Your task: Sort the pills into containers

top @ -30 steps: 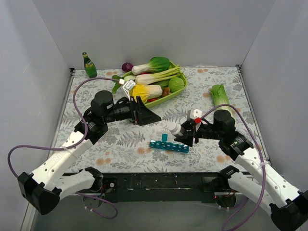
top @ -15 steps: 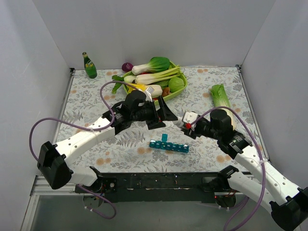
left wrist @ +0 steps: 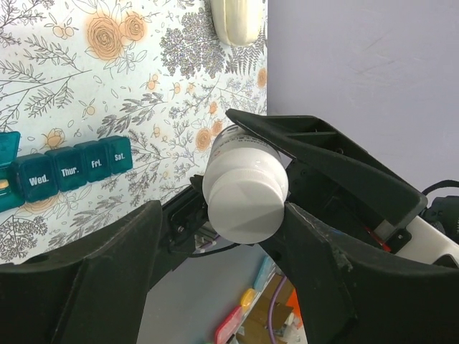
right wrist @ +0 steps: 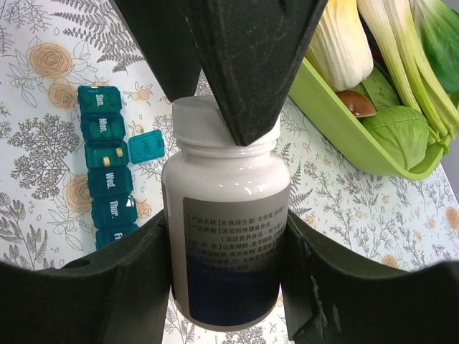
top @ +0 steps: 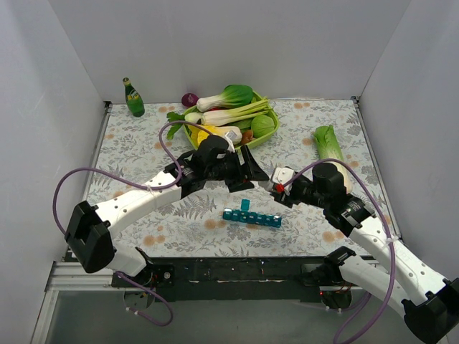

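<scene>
Since the earlier frames the left arm has swung across to the right, and the left gripper [left wrist: 224, 209] now meets the white pill bottle [right wrist: 226, 236] above the middle of the table [top: 143, 208].

Nearest the arm bases, the teal pill organiser [top: 252, 217] lies flat on the flowered cloth. One lid [right wrist: 145, 147] near the middle of the strip stands up, and the others, lettered with weekdays, are down. Small yellow pills show in the opened compartment.

Just behind it, the right gripper [right wrist: 226, 287] clamps the bottle by its labelled body and holds it off the table. The left gripper's jaws straddle the white cap [left wrist: 246, 193]. One finger [left wrist: 323, 251] touches the cap's side, while the other stands a little off it, so they are not closed on it.

Farther back sits the lime-green basket [top: 267, 136] heaped with vegetables, with a leafy green vegetable [top: 328, 143] on the cloth to its right. A small green bottle [top: 133, 98] stands upright at the far left corner.
</scene>
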You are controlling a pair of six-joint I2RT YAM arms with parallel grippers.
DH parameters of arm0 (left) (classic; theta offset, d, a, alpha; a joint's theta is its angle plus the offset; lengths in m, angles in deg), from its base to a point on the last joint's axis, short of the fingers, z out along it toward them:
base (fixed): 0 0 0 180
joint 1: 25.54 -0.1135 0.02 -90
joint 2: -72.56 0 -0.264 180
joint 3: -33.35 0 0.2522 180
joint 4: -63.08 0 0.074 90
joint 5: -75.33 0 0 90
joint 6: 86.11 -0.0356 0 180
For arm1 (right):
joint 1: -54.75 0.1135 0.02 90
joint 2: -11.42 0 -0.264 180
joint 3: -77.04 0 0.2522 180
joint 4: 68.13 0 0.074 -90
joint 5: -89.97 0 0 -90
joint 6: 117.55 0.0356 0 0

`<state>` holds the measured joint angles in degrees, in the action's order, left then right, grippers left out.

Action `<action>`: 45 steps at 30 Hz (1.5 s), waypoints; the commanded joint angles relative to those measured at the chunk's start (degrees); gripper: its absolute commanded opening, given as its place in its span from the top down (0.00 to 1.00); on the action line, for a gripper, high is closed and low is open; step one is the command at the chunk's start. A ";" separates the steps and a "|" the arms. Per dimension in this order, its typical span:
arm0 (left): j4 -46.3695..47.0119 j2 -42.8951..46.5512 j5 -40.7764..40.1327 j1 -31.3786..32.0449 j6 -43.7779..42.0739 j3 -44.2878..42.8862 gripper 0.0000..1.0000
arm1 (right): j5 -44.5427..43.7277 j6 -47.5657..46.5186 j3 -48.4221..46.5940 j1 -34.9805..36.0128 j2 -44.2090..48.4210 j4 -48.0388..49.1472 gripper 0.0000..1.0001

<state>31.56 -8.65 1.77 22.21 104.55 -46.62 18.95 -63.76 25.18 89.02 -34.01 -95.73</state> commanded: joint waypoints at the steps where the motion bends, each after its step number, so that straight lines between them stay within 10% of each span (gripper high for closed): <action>1: 0.88 0.09 -0.10 0.15 -0.38 -2.08 0.36 | 0.79 0.70 -0.74 0.19 0.69 1.81 0.99; 18: 10.46 3.16 17.73 0.07 -21.09 4.43 0.76 | 14.75 15.45 -1.44 -2.53 0.08 2.42 0.99; 23: 3.72 6.05 35.90 1.03 -49.73 4.17 0.68 | 31.06 26.78 1.10 -3.59 -0.62 5.48 0.99; 29: -3.50 9.14 35.33 1.21 -63.30 2.85 0.40 | 41.04 44.62 9.63 -4.99 -1.77 20.60 0.99; 34: 3.94 15.89 25.40 -0.10 -55.86 6.35 0.02 | 40.79 44.91 9.55 -6.66 -1.42 21.15 0.99; 45: 9.42 21.98 17.48 -8.20 -19.04 14.28 0.02 | 30.51 18.39 1.82 -6.66 1.22 3.85 0.99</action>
<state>41.11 16.53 22.56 14.78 68.79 -33.25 54.73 -31.80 32.69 82.39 -34.62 -85.59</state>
